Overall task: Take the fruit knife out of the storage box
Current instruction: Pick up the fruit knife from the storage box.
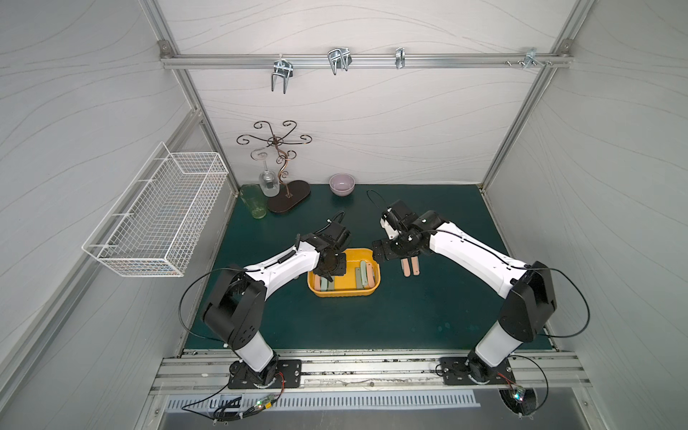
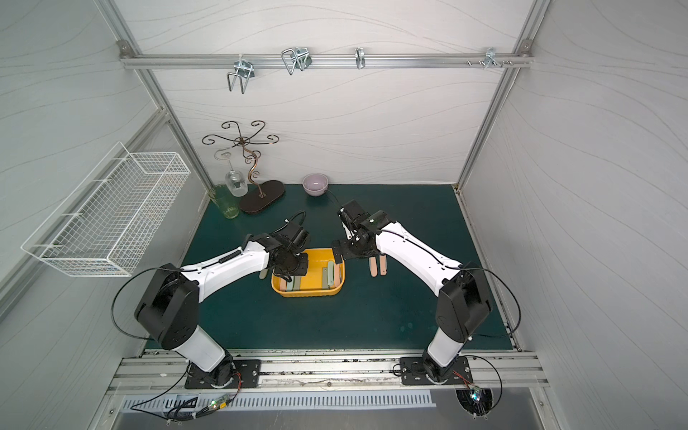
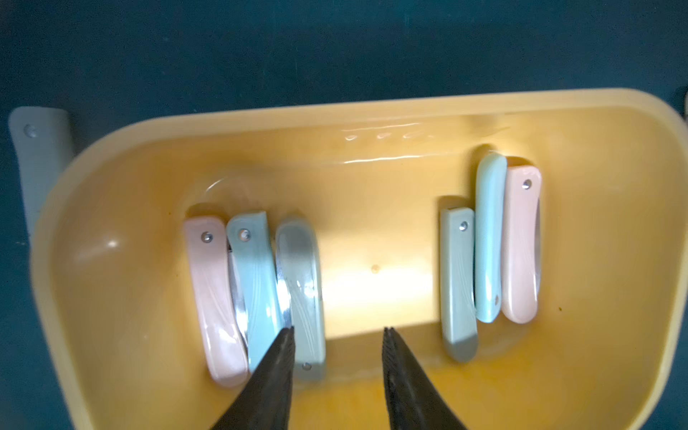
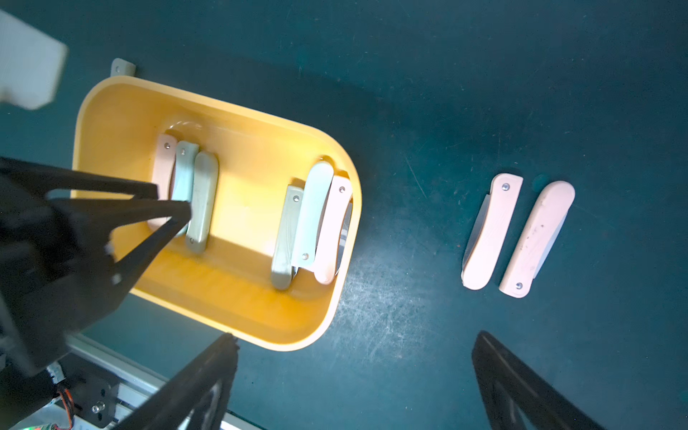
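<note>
Six folded fruit knives (image 4: pixel 312 216), in two rows of three, lie inside the yellow storage box (image 1: pixel 342 294) at mid-worktop (image 1: pixel 335 327). Left pincer (image 3: pixel 338 331): lowered into the box, released. One tip sits at the seam between the blue knife (image 3: pixel 257 283) and the grey-green knife (image 3: pixel 303 290), the other over bare box floor. Right pincer (image 4: pixel 355 340): spread wide, holding nothing, above the gap between the box and two pink knives (image 4: pixel 491 231) lying side by side. One grey knife (image 3: pixel 41 149) lies just outside the box's left end, partly hidden. Far edge: lilac bowl (image 1: pixel 341 184), glass stand (image 1: pixel 288 197), green tumbler (image 1: pixel 254 201).
</note>
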Tool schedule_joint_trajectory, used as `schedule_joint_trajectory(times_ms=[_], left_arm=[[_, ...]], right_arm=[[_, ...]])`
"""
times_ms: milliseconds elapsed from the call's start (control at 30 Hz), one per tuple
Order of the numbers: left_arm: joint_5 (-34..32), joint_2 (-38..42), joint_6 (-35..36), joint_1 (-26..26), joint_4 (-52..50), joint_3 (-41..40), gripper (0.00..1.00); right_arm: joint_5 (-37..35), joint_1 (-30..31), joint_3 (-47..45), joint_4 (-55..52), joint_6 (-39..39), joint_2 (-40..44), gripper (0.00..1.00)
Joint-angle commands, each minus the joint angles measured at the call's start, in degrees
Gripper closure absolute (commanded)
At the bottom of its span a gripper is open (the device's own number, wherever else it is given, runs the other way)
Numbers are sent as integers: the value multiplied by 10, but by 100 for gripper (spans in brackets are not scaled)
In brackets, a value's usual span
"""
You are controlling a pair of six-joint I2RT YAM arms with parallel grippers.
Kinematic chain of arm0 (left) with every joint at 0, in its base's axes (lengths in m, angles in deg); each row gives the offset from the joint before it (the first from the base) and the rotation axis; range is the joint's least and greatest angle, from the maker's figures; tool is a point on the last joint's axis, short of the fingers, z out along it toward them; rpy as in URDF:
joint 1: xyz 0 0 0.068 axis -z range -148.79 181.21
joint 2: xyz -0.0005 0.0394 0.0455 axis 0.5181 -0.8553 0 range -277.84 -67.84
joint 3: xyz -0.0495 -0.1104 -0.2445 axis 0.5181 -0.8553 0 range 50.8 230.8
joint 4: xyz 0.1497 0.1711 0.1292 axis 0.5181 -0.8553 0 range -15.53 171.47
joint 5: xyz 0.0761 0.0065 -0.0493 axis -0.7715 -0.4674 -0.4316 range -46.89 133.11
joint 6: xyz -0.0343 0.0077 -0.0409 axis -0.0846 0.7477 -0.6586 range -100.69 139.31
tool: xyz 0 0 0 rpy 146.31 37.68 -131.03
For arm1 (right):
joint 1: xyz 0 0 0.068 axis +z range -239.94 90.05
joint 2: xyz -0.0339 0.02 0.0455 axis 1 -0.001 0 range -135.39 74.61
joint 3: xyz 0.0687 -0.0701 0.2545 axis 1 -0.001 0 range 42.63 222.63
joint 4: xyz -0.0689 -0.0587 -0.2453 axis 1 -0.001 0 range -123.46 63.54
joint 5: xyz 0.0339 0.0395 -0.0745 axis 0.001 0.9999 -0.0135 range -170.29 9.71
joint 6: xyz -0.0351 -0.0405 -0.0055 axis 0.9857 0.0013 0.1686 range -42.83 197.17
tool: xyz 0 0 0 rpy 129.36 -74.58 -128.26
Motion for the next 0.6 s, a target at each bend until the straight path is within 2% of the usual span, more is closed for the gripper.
schedule_joint_trajectory(times_ms=[0, 567], left_arm=[[-9, -17, -16, 7, 32, -1, 59], [-43, -71, -41, 11, 39, -25, 56]], right_arm=[[11, -1, -10, 8, -9, 24, 1], [28, -23, -19, 14, -2, 33, 1]])
